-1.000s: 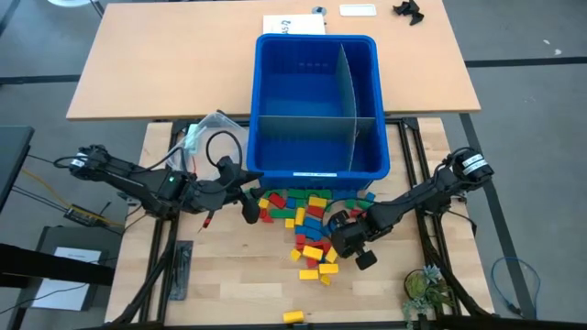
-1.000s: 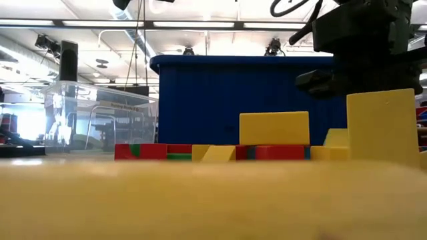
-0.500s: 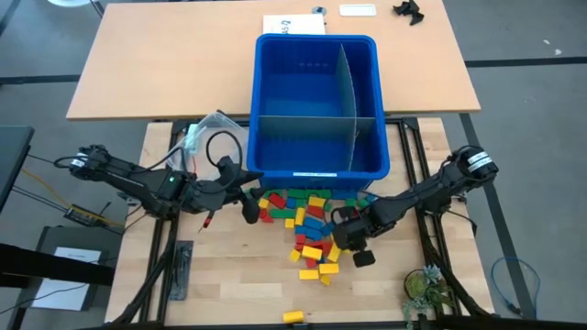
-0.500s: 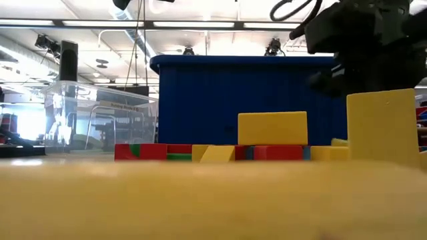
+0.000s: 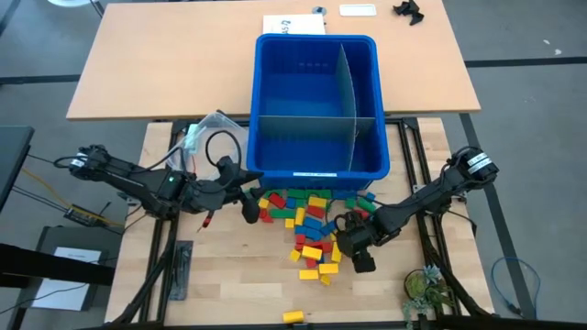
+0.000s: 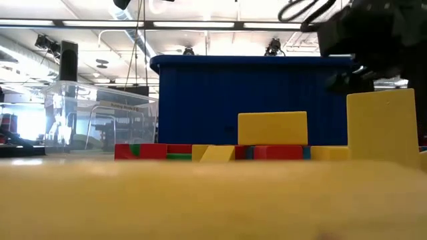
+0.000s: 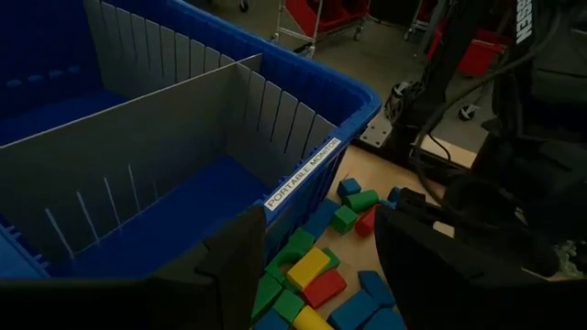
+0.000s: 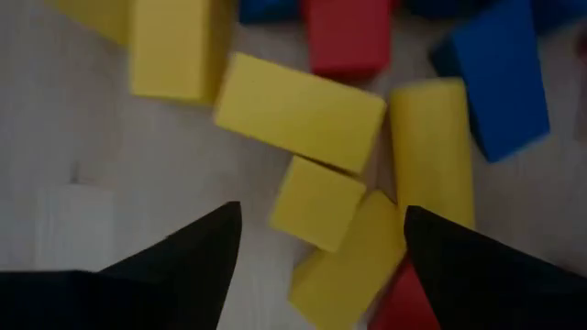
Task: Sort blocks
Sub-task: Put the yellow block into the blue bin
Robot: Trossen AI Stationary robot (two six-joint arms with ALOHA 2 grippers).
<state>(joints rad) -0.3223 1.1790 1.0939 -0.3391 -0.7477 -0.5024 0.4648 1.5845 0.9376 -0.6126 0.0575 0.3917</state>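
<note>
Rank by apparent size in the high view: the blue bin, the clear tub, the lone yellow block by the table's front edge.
1. Blue bin, by far the largest.
2. Clear tub, partly hidden behind the left arm's cables.
3. Lone yellow block, smallest.

Both arms were dark, slim and jointed. The left arm (image 5: pixel 147 183) carried a looping black cable and a small green light and a small red part. The right arm (image 5: pixel 431 194) had a pale ring near its base. The fingers (image 8: pixel 183 261) were matte black wedges.
</note>
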